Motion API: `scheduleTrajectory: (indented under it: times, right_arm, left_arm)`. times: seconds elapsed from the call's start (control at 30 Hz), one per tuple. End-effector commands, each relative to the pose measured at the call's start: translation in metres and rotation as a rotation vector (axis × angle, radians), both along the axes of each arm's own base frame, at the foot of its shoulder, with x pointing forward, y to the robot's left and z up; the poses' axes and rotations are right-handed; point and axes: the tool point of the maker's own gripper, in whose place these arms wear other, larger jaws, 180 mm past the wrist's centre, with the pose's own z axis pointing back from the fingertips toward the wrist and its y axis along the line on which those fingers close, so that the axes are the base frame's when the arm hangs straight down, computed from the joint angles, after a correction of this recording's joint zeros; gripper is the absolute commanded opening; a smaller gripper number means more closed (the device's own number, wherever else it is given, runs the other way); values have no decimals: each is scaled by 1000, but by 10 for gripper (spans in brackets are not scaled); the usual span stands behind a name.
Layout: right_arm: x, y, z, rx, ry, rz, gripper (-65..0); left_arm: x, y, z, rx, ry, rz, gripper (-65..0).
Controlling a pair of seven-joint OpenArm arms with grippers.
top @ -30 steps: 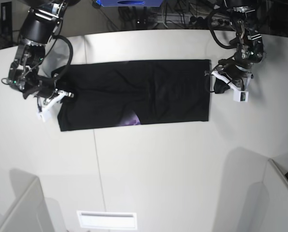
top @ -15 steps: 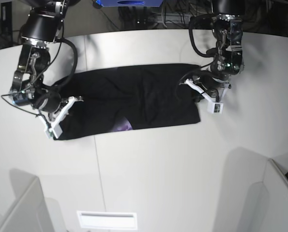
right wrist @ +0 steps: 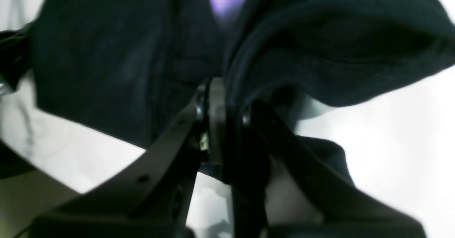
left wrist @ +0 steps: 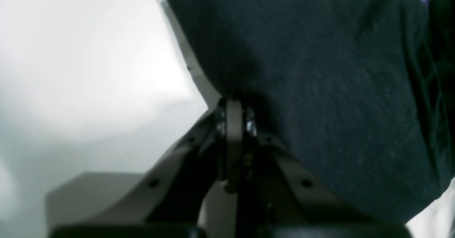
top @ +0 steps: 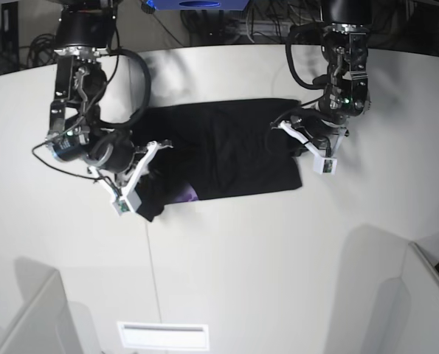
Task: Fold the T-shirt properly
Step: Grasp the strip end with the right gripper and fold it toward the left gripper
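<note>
Spreading across the whole base view, the white table (top: 278, 280) carries everything, its curved far edge running just behind both arms. Lying near that far edge, about midway along it, the black T-shirt (top: 226, 151) forms a bunched band, flat in the middle and lifted at both ends, with a small patch of purple print (top: 187, 195) peeking out along its near hem. At the end on the base view's left, the right gripper (top: 142, 166) has its jaws closed on a thick roll of the shirt's fabric; the right wrist view shows dark cloth pinched between the two fingers (right wrist: 217, 117), folds of it draped over them, and purple print at the top. At the other end, the left gripper (top: 302, 140) is clamped tight on the shirt's edge; in the left wrist view the fingers (left wrist: 233, 138) meet with black cloth rising from between them above the pale tabletop.
</note>
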Motion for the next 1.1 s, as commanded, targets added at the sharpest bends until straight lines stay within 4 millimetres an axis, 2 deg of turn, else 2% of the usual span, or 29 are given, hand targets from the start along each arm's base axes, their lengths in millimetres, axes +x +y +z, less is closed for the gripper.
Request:
scheduleTrajectory:
  times: [0.0, 0.13, 0.23, 0.33, 0.5, 0.77, 0.97, 1.07]
  right_arm:
    - [9, 10, 15, 30, -54, 12, -650]
    - [5, 36, 22, 58, -71, 66, -650]
    - [1, 55, 30, 85, -86, 101, -650]
    - [0, 68, 33, 122, -72, 87, -650]
    - [-9, 101, 38, 174, -45, 113, -650]
    - [-17, 136, 46, 217, -68, 178, -650]
    - [-24, 157, 29, 231, -39, 219, -650]
    - [-30, 170, 32, 246, -57, 255, -650]
  left_arm:
    - [0, 8, 2, 28, 3, -6, -650]
    - [-1, 11, 9, 42, -16, -14, -650]
    - [-1, 21, 16, 74, -31, -26, -650]
    - [-1, 22, 15, 80, -30, -27, -650]
    - [-7, 25, 13, 87, -19, -30, -650]
    - [-13, 35, 9, 115, 0, -37, -650]
    - [-16, 37, 7, 119, 6, -39, -650]
    - [-18, 36, 7, 120, 9, -40, -650]
